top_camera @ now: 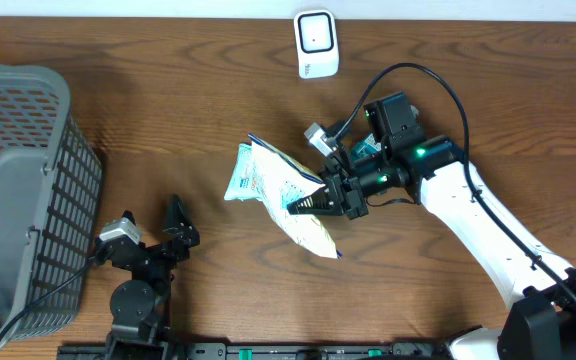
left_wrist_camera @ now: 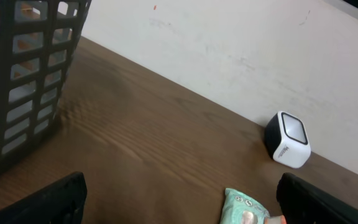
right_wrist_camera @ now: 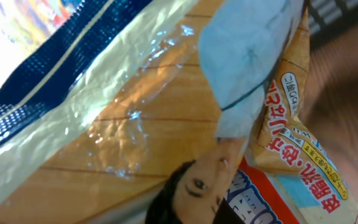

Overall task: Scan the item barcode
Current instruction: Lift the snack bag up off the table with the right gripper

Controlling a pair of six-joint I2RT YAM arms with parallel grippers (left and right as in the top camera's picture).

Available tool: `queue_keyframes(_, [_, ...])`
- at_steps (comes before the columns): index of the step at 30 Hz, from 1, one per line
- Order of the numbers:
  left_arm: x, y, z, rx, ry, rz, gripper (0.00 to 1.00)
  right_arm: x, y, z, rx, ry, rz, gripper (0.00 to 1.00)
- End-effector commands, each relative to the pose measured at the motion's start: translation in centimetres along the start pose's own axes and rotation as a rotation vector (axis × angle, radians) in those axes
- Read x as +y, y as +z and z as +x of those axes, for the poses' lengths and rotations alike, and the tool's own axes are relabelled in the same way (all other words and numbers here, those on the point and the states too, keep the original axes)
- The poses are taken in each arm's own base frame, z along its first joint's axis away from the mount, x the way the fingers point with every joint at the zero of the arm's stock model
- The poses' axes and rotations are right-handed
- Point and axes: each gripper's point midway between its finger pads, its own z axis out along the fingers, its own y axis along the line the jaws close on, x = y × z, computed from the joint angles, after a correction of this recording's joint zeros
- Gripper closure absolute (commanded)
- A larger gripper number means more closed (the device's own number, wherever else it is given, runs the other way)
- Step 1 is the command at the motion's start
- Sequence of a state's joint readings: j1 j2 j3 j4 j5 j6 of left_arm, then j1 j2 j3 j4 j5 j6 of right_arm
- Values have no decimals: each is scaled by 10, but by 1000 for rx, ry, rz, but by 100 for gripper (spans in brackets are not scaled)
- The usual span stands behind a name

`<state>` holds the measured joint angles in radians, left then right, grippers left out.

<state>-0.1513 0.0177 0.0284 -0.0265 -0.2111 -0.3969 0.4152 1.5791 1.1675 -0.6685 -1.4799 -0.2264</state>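
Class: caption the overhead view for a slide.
Right gripper holds a snack packet, apart from the white scanner.

Wooden table (top_camera: 168,120), grey basket (top_camera: 63,190), white scanner (top_camera: 316,42)

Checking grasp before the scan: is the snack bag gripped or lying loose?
Gripped: the right claw is shut on the snack bag, whose wrapper fills the right wrist view.

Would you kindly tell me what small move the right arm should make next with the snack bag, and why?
I would likely carry the snack bag toward the white scanner at the far edge of the table. The right pincer is shut on the bag mid-table, well apart from the scanner, and the left pincer sits open and empty near the basket.
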Motion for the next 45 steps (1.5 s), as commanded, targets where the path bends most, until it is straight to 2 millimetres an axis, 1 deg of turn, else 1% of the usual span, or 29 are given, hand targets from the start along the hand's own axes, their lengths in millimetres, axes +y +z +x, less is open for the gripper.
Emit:
queue_keyframes(1, [9, 1, 15, 42, 5, -32, 2, 14, -3, -10, -28, -124, -75, 99])
queue_keyframes(5, [9, 1, 15, 42, 5, -32, 2, 14, -3, -16, -38, -375, -70, 99])
queue_keyframes(7, [9, 1, 15, 42, 5, -32, 2, 13, -3, -21, -41, -436, -69, 99])
queue_keyframes(9, [9, 1, 15, 42, 5, -32, 2, 14, -2, -25, -39, -438, -71, 99])
queue_keyframes(12, [9, 1, 15, 42, 5, -32, 2, 15, -2, -29, -37, -365, -73, 99])
queue_keyframes(15, [9, 1, 15, 42, 5, -32, 2, 15, -2, -32, -33, -246, -74, 99])
queue_keyframes(16, [9, 1, 15, 42, 5, -32, 2, 15, -2, -33, -30, -175, -75, 99])
queue_keyframes(18, [9, 1, 15, 42, 5, -32, 2, 15, -2, -36, -24, 16, -77, 99])
queue_keyframes(22, [9, 1, 15, 42, 5, -32, 2, 8, -2, -40, -24, 549, -41, 99])
queue_keyframes(24, [9, 1, 15, 42, 5, -32, 2, 8, -2, -40, -21, 733, -45, 99])
queue_keyframes(26, [9, 1, 15, 42, 5, -32, 2, 8, -3, -40, -19, 907, -47, 96])
queue_keyframes(28, [9, 1, 15, 42, 5, -32, 2, 7, -5, -41, -20, 1035, -48, 99])
queue_keyframes(32, [9, 1, 15, 42, 5, -32, 2, 5, -9, -43, -33, 1178, -47, 99])
queue_keyframes(35, [9, 1, 15, 42, 5, -32, 2, 9, -19, -44, -27, 1227, -77, 99])
queue_keyframes(37, [9, 1, 15, 42, 5, -32, 2, 5, -29, -47, -59, 1240, -74, 99])
queue_keyframes(42, [9, 1, 15, 42, 5, -32, 2, -6, -64, -56, -167, 1225, -62, 99])
queue_keyframes(45, [9, 1, 15, 42, 5, -32, 2, -10, -77, -59, -206, 1193, -54, 99])
